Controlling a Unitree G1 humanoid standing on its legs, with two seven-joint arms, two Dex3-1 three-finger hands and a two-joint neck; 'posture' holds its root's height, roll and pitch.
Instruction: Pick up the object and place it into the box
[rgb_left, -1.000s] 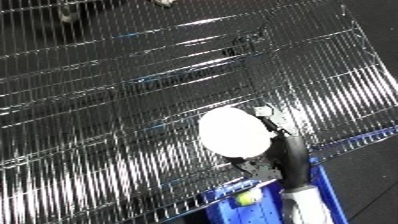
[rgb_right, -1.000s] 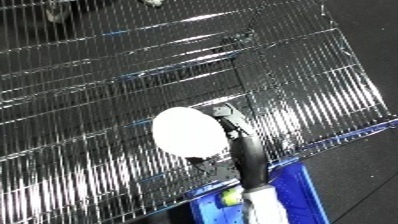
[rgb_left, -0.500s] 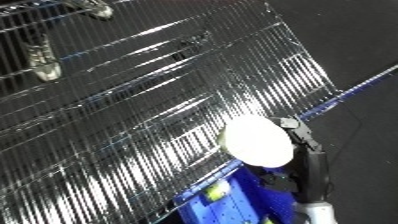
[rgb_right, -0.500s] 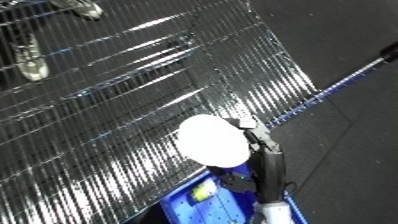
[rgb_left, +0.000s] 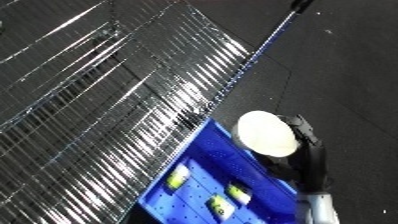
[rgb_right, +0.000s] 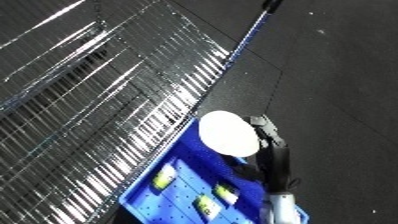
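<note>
My right hand (rgb_left: 300, 145) is shut on a round white object (rgb_left: 266, 132), a pale disc held up above the blue bin (rgb_left: 191, 200). The disc hangs over the bin's far right corner, near its rim. The black fingers curl round the disc's right edge, and the forearm rises from the lower edge of the view. Inside the bin lie several small yellow-green items (rgb_left: 179, 175). My left hand shows in no view.
A wire-grid shelf (rgb_left: 98, 100) with shiny bars fills the left and upper part of the view, its blue edge rail (rgb_left: 258, 55) running up to the right. Dark floor (rgb_left: 346, 75) lies to the right of the bin.
The camera has swung right and down, so the wire shelf has slid left and the blue bin has come into fuller view. The hand with the white disc now hangs over the bin's corner.
</note>
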